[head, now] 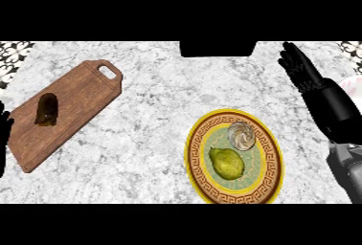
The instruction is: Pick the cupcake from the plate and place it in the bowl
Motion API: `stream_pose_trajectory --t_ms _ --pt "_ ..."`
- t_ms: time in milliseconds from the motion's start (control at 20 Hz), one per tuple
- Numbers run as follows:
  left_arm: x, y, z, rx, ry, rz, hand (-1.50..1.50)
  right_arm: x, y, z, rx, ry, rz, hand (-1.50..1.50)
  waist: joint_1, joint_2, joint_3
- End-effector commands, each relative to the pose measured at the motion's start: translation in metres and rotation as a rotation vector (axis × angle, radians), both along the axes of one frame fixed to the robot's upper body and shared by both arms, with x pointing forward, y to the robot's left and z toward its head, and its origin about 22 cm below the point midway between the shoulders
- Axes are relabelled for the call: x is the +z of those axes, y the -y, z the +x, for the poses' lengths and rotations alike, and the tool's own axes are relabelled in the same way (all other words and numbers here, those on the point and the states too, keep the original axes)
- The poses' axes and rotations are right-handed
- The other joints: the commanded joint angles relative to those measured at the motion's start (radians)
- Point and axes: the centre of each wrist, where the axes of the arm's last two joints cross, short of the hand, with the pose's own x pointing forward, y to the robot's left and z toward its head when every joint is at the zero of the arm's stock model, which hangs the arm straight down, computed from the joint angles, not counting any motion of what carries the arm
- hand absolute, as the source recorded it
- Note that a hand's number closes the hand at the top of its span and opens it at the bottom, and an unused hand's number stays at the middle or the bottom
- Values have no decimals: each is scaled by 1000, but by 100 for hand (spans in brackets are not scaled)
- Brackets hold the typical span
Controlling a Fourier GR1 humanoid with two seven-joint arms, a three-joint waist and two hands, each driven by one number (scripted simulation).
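The cupcake [241, 135] is shown on the plate [198, 172], beside a pear [227, 163]. The right hand [304, 72] is seen upper right, fingers released. The state of the left hand [4, 139] cannot be told.

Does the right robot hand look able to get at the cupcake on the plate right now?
Probably yes. The right robot hand is open, off the plate's upper right, with only bare counter between it and the cupcake. The pear lies on the cupcake's other side, out of the way.

Yellow plate [192, 158] w/ brown key-pattern band, green pear [226, 163].
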Motion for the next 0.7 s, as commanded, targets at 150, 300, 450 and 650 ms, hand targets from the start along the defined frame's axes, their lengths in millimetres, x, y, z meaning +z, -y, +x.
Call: stream_pose_trajectory --t_ms 150,300,450,650 --pt "11 76 29 -314 158 -69 0 -49 -42 -17 194 -200 -127 150 1 18 -12" --pt "5 94 25 -390 145 -131 0 -7 -8 -8 70 69 -637 150 -46 -23 -38" --pt "-1 125 24 -445 175 -172 0 -86 -37 -40 -224 27 -43 -150 -54 10 -5" --pt "-6 144 15 -494 180 -183 0 -119 -55 -79 -170 152 136 -150 -12 8 -7"
